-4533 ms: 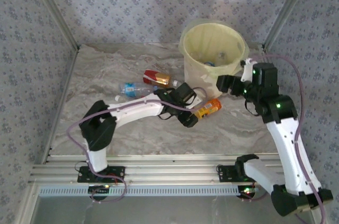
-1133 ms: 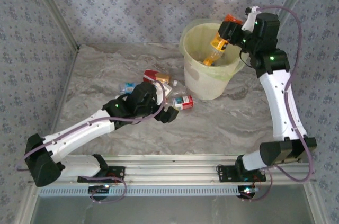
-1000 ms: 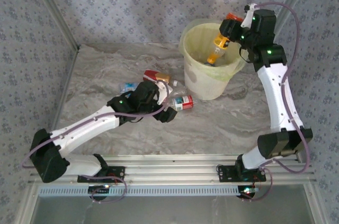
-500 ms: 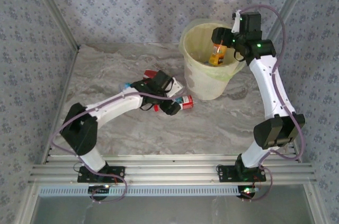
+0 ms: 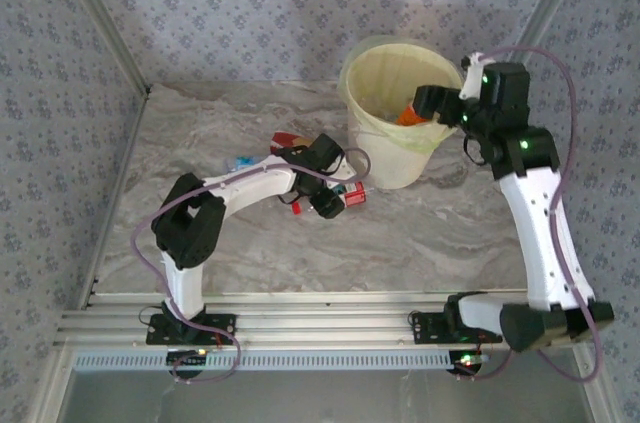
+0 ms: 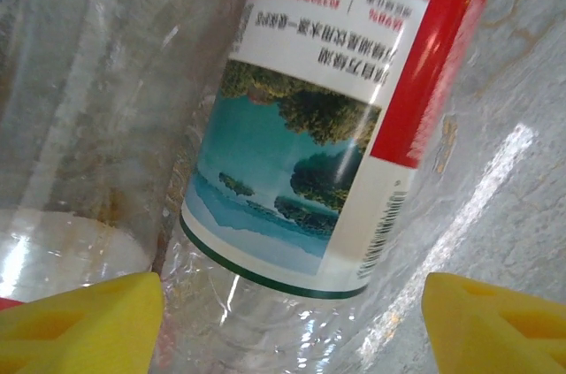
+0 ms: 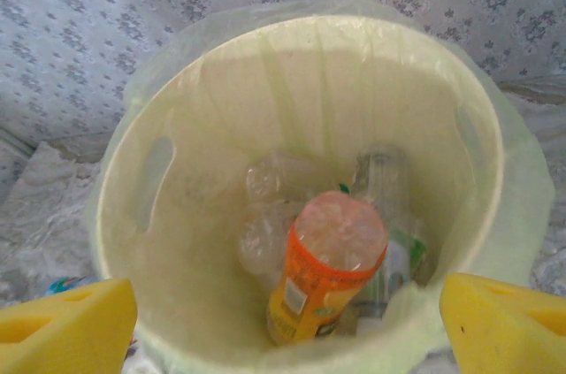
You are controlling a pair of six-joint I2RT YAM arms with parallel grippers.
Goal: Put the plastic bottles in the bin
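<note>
Orange plastic shows inside the bin [image 5: 384,158], where an orange bottle [image 7: 325,270] leans against the near wall with one round end facing up. A few clear bottles [image 7: 265,215] lie under and behind it at the bottom. The bin is a tall, round, cream-white bucket with a pale yellow-green bag pulled over its rim. It stands at the back of the marble table [image 5: 430,233].

The right gripper [image 7: 285,325] hangs over the bin's near rim. Its two yellow fingertips [image 7: 64,325] are spread wide apart, and nothing is between them.

The left arm reaches across the table to a spot just in front of the bin. The left gripper [image 5: 328,205] points down at a bottle with a red label [image 6: 329,118] that lies on its side on the marble. The label also has white print and a picture of trees and blue water. The yellow fingertips [image 6: 81,314] sit one on each side of this bottle. The jaws are open around it and are not squeezing it, as a strip of bare table shows between the bottle and one fingertip. Another clear bottle [image 6: 80,82] lies just beside the first one.

Behind the left arm, a red bottle [image 5: 285,140] and a bottle with a blue label [image 5: 240,162] lie on the table, partly hidden.
</note>
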